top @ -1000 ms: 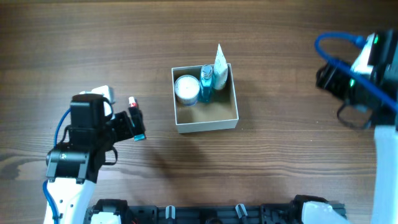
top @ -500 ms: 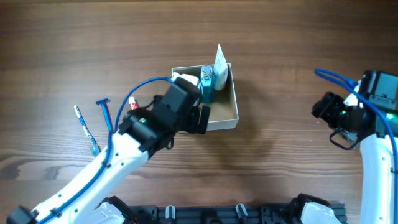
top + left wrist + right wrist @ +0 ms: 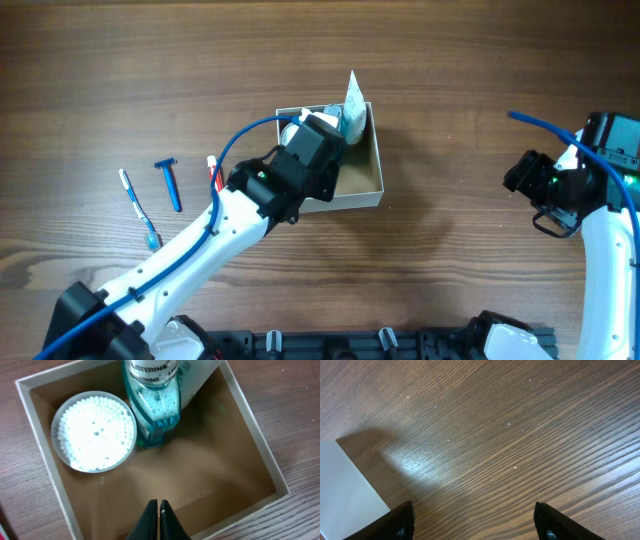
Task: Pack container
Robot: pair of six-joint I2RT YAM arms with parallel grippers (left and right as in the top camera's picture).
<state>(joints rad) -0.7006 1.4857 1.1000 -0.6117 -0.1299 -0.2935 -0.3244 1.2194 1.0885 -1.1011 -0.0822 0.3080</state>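
Observation:
The container (image 3: pixel 365 172) is a square shallow box, white outside and tan inside, at mid-table. In the left wrist view its floor (image 3: pixel 215 455) carries a round white jar of cotton swabs (image 3: pixel 95 431), a blue mouthwash bottle (image 3: pixel 152 405) and a white tube (image 3: pixel 200 375) along the far wall. My left gripper (image 3: pixel 158 506) hangs shut and empty over the bare floor near the front wall. My right gripper (image 3: pixel 475 522) stands open over bare wood at the table's right side, far from the box.
A toothbrush (image 3: pixel 137 208), a blue razor (image 3: pixel 169 184) and a small red-and-white item (image 3: pixel 213 170) lie on the wood left of the container, beside my left arm (image 3: pixel 240 205). A flat white surface (image 3: pixel 345 492) shows at the right wrist view's lower left.
My left arm swung from the table's left side to over the container, and its jaws went from open to shut. The right arm came forward from the back right corner.

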